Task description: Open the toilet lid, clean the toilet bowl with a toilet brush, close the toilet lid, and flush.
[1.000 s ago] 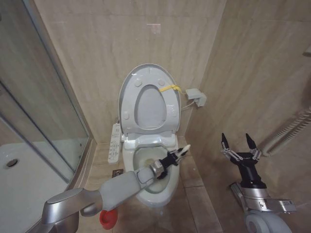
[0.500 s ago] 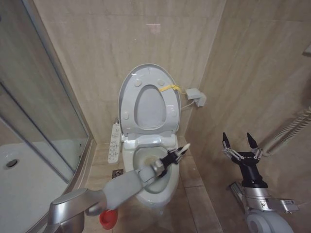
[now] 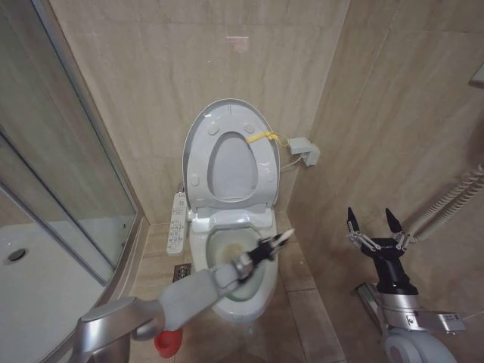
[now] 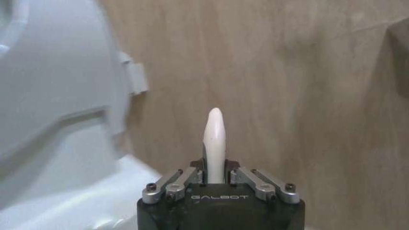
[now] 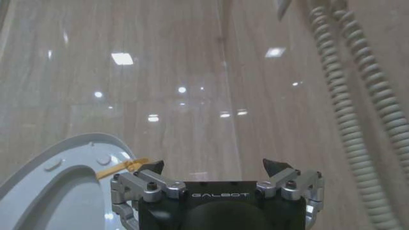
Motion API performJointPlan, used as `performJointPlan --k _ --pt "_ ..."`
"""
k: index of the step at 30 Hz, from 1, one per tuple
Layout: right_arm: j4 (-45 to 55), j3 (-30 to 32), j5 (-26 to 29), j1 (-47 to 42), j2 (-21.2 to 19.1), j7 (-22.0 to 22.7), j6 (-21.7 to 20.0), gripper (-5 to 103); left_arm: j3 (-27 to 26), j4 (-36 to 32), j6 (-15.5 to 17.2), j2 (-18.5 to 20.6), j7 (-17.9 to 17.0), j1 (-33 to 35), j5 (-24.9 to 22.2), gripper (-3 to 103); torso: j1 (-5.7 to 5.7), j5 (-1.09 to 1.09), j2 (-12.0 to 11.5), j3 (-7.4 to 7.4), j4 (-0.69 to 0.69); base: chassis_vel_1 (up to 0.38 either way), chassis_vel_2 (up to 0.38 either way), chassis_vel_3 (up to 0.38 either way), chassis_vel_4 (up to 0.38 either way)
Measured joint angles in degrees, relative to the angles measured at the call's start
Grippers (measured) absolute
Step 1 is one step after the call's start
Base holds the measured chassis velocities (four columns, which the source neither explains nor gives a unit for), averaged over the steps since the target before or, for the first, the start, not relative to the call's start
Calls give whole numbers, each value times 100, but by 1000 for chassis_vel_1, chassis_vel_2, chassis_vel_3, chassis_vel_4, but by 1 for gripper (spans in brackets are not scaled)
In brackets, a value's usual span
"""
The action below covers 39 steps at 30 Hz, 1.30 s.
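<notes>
Left gripper, frame centre, jaws pinching slim whitish-handled toilet brush over stained white ceramic toilet bowl; bristles probably hidden. Glossy white oval toilet lid upright. Right gripper, lower right, jaws spread.

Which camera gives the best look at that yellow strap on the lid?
The head view: the yellow strap shows whole on the raised toilet lid. The right wrist view catches only part of it; the left wrist view shows just the lid's white edge.

Beige tiled walls, glass shower screen, tiled floor
</notes>
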Motion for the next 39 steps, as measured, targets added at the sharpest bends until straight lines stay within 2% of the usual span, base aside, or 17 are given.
performJointPlan --k 2,5,6,8,10,11,14,17,23,29,31,33,34,36,37,38,39 --pt "-19 -5 -7 2 -7 -3 5 100 -40 -114 17 68 -23 -12 -61 19 0 -3 0 0 0 50 41 6 18" --pt "-41 -51 -37 36 7 -4 4 100 12 -1004 323 312 -295 -225 -468 19 1 -2 -1 0 -5 0 0 0 0" --pt "-40 -85 -52 51 19 -4 3 100 53 -1727 597 547 -579 -406 -753 19 0 -4 0 -1 -12 0 0 0 0" --pt "-41 -98 -57 56 19 -4 2 100 64 -1948 685 639 -668 -456 -848 19 1 -2 0 -1 -12 0 0 0 0" --pt "-97 -126 -64 104 -15 -3 5 100 96 -2801 961 1128 -959 -625 -1336 19 1 -2 0 -1 -9 0 0 0 0" --pt "-97 -126 -64 104 -15 -3 5 100 96 -2801 961 1128 -959 -625 -1336 19 1 -2 0 -1 -9 0 0 0 0" --pt "-304 -203 -64 335 -74 8 0 100 60 -3421 998 1713 -962 -737 -1769 19 0 -3 0 -1 -3 0 0 0 0" --pt "-444 -272 -64 482 -93 13 -9 100 -6 -3540 998 1923 -947 -761 -1852 19 0 -3 0 0 0 0 0 0 0" --pt "-809 -389 -59 810 -175 57 -13 100 -198 -3909 1062 2322 -1139 -700 -2013 19 1 -3 0 0 -7 0 0 0 0" --pt "-1171 -407 -30 1030 -313 111 45 100 -385 -4530 931 2954 -825 -605 -2452 19 1 -4 0 0 -7 0 0 0 0" --pt "-1217 -390 -41 1041 -378 111 113 100 -772 -4932 1079 3411 -913 -409 -2468 19 1 -4 0 0 -8 0 0 0 0" --pt "-1208 -384 -45 1027 -394 109 134 100 -960 -5042 1098 3588 -915 -293 -2468 19 1 -4 0 0 -8 0 0 0 0" --pt "-1175 -384 -45 1000 -408 106 146 100 -1188 -5169 1101 3797 -875 -122 -2469 19 1 -4 0 0 -9 0 0 0 0" --pt "-1012 -387 -43 879 -424 100 179 100 -2147 -5638 1074 4535 -629 729 -2412 19 1 -6 0 0 -6 0 0 0 0" --pt "-1012 -387 -43 879 -424 100 179 100 -2147 -5638 1074 4535 -629 729 -2412 19 1 -6 0 0 -6 0 0 0 0" --pt "-936 -387 -44 818 -420 98 198 100 -2565 -5808 1054 4783 -562 1118 -2330 19 1 -5 0 -1 -3 0 0 0 0" --pt "-888 -426 -42 818 -390 102 206 100 -3667 -6054 968 5171 -458 2174 -2098 19 -2 -4 2 -2 1 0 0 0 0"
